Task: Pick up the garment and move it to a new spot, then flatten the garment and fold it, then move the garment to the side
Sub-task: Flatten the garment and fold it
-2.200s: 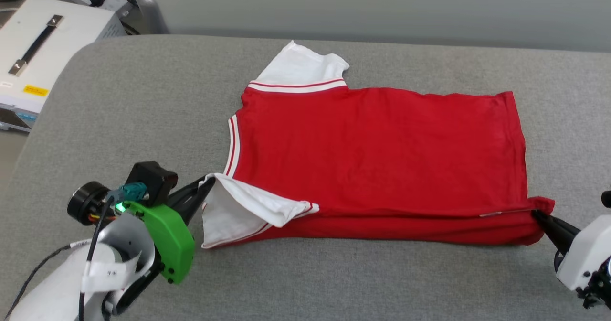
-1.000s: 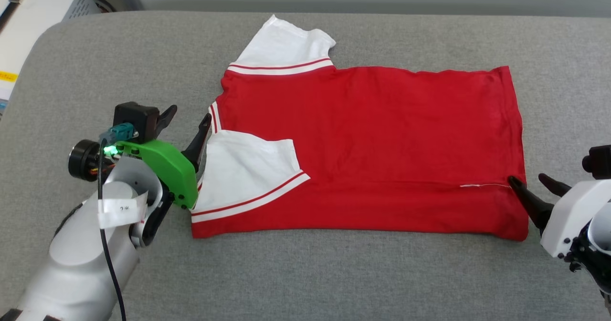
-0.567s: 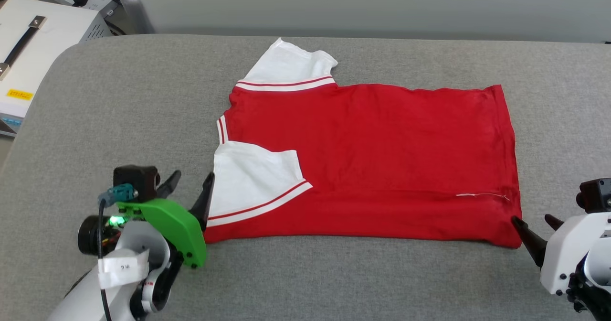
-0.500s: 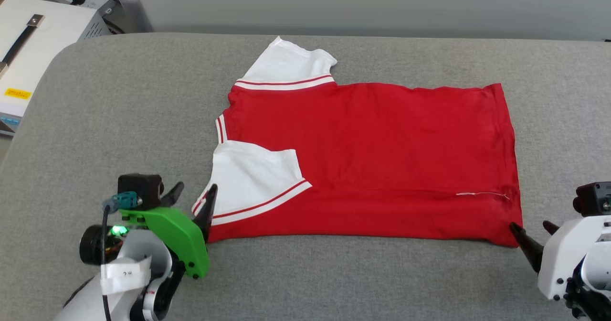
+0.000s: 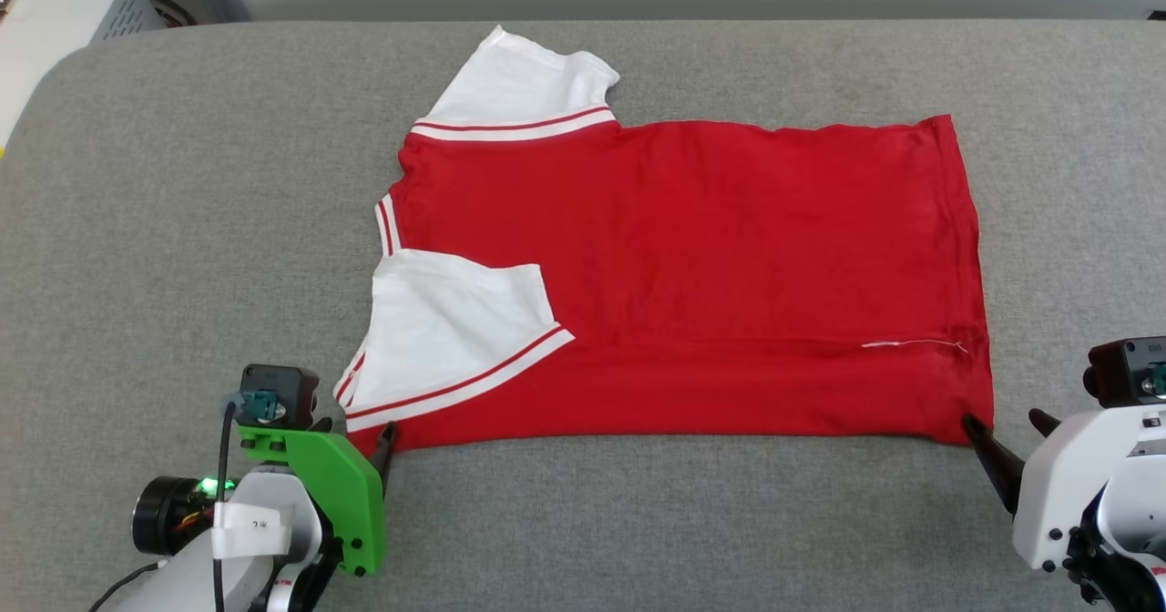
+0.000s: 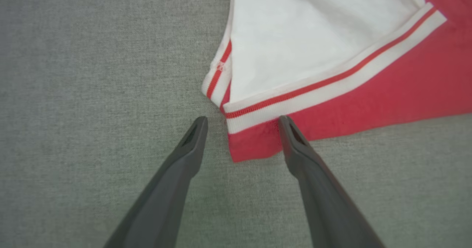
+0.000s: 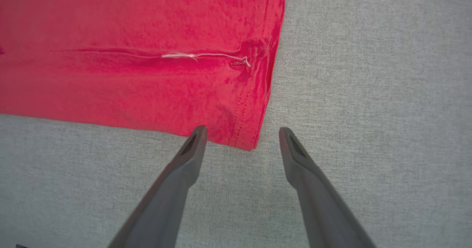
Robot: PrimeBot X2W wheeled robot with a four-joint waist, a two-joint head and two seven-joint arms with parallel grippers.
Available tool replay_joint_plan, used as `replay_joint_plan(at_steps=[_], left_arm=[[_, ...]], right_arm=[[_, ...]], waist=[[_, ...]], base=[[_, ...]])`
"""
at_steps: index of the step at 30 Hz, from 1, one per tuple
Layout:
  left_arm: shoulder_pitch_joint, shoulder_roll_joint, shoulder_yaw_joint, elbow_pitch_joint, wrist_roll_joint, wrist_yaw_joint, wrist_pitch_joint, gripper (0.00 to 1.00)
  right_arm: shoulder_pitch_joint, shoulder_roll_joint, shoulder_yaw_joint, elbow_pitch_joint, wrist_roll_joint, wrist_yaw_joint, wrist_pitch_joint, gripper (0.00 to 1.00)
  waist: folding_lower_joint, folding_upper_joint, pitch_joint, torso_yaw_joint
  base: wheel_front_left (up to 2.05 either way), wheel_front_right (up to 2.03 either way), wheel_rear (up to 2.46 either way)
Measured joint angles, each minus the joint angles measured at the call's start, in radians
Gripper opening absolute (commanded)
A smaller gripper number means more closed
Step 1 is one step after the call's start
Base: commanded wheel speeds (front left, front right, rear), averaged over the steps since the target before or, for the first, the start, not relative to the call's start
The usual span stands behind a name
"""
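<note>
The garment (image 5: 692, 257) is a red jersey spread flat across the grey table, its near long edge folded over onto the body. One white sleeve (image 5: 455, 339) with red-striped trim lies on top at the near left; the other (image 5: 519, 84) sticks out at the far left. My left gripper (image 5: 355, 432) stands open at the near-left corner; in the left wrist view that corner (image 6: 250, 144) sits between the fingertips of the left gripper (image 6: 242, 120), ungripped. My right gripper (image 5: 1000, 419) is open at the near-right hem corner (image 7: 247, 137), which lies between the right gripper's (image 7: 242, 130) fingertips.
The grey padded table (image 5: 182, 184) extends well beyond the garment on all sides but the far one, with a rounded far-left corner. A white equipment box (image 5: 36, 20) stands off the table at the far left. A loose white thread (image 5: 911, 345) lies on the fold near the right hem.
Both grippers let go of the folded-over near edge, which now lies flat. They are now at the near corners, open. The head camera has also shifted.
</note>
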Motion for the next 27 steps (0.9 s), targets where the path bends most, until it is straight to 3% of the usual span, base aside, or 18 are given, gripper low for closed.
replay_joint_plan(at_steps=[7, 11, 12, 13, 14, 15, 27], left_arm=[[-0.027, 0.001, -0.008, 0.063, 0.030, 0.004, 0.002, 1.00], [-0.050, -0.002, -0.013, 0.094, 0.030, -0.020, 0.003, 1.00], [-0.054, -0.002, -0.014, 0.100, 0.027, -0.030, 0.008, 0.89], [-0.058, -0.003, -0.015, 0.105, 0.021, -0.040, 0.011, 0.43], [-0.060, -0.005, -0.017, 0.110, 0.018, -0.049, 0.017, 0.34], [-0.064, -0.006, -0.018, 0.113, 0.013, -0.060, 0.021, 0.00], [-0.027, -0.026, -0.016, 0.025, -0.034, -0.085, 0.015, 0.00]], right_arm=[[-0.001, 0.001, -0.002, -0.010, -0.005, 0.000, 0.001, 1.00], [-0.001, 0.000, -0.003, -0.009, -0.011, 0.000, 0.001, 1.00], [-0.001, 0.000, -0.002, -0.008, -0.011, 0.000, 0.001, 1.00], [-0.001, -0.001, -0.001, -0.007, -0.011, 0.000, 0.001, 1.00], [-0.001, -0.002, -0.001, -0.006, -0.011, 0.000, 0.001, 1.00], [-0.002, -0.003, 0.000, -0.005, -0.011, 0.000, 0.001, 1.00], [-0.015, -0.013, -0.003, 0.051, -0.045, 0.000, 0.000, 1.00]], waist=[[0.0000, 0.0000, 0.049, -0.023], [0.0000, 0.0001, 0.069, -0.032], [0.0000, 0.0001, 0.072, -0.034], [0.0000, 0.0001, 0.073, -0.036], [0.0000, 0.0001, 0.073, -0.036], [0.0000, 0.0001, 0.070, -0.036], [0.0000, 0.0000, 0.004, 0.006]], base=[[0.00, 0.00, 0.00], [0.00, 0.00, 0.00], [0.00, 0.00, 0.00], [0.00, 0.00, 0.00], [0.00, 0.00, 0.00], [0.00, 0.00, 0.00], [0.00, 0.00, 0.00]])
